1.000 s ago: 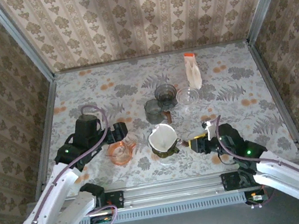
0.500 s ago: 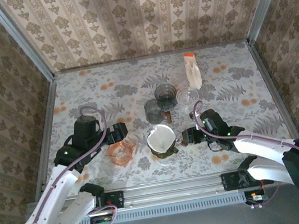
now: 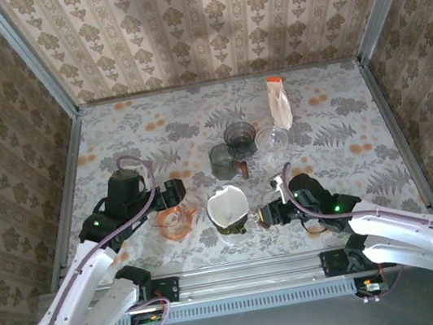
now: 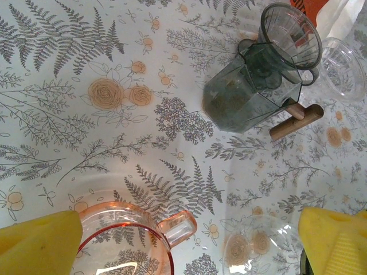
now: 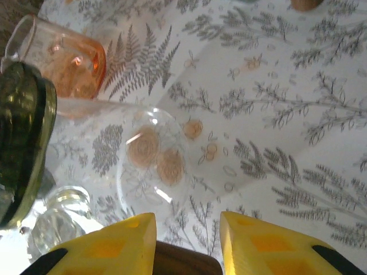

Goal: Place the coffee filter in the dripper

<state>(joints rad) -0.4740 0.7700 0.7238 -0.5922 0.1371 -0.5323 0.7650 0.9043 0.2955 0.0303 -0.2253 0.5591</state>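
Seeing white coffee filter (image 3: 227, 204) sitting open inside dark green dripper (image 3: 239, 222), near front edge of table (image 3: 340, 110), between both arms. Pinching wooden handle (image 5: 186, 262) with right gripper (image 5: 186, 240), yellow pads pressing on both sides, just right of dripper. Hanging left gripper (image 4: 186, 243) over pink glass cup (image 4: 123, 246), fingers spread wide to either side. Noting grey pitcher (image 4: 246, 91) standing farther back, well apart from both grippers.
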